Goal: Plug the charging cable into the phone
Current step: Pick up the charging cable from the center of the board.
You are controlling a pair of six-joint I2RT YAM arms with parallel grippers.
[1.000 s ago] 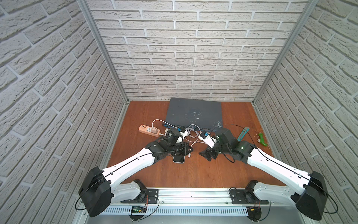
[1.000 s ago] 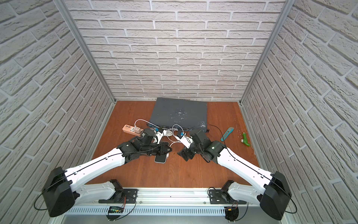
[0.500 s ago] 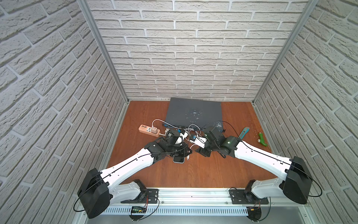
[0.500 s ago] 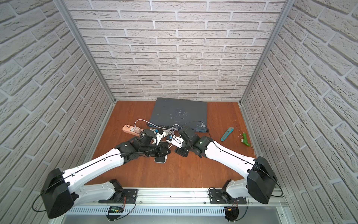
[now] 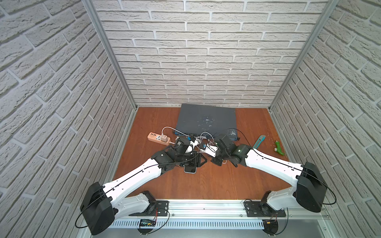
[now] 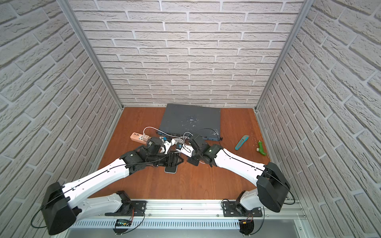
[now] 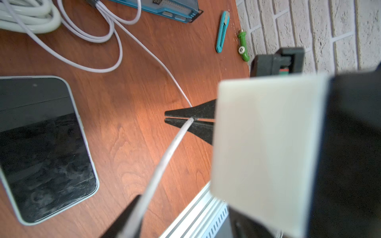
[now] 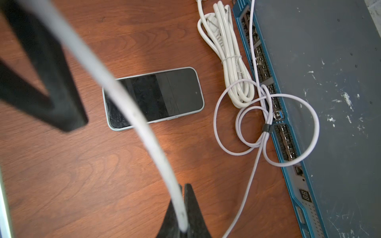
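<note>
The phone (image 5: pixel 190 169) (image 8: pixel 152 99) lies flat, screen up, on the wooden table between the arms, partly under my left gripper in both top views. The thin white charging cable (image 8: pixel 132 111) (image 7: pixel 171 148) curves gently above it. My right gripper (image 8: pixel 182 190) (image 5: pixel 215 162) is shut on the cable, as the left wrist view also shows. My left gripper (image 7: pixel 185 208) (image 5: pixel 201 161) stands open well above the phone. The cable passes along one of its fingers (image 7: pixel 127 218). The cable's plug is out of view.
Behind stands a large dark grey flat box (image 5: pixel 208 121), with loose cable loops (image 8: pixel 266 123) and a thick bundled white cord (image 8: pixel 226 55) at its front. A power strip (image 5: pixel 156 138) holding the charger lies back left. A teal knife (image 5: pixel 259 141) and a green object (image 5: pixel 279 148) lie right.
My right arm swung left toward the left gripper and its jaws closed on the cable. My left gripper, shut before, has opened.
</note>
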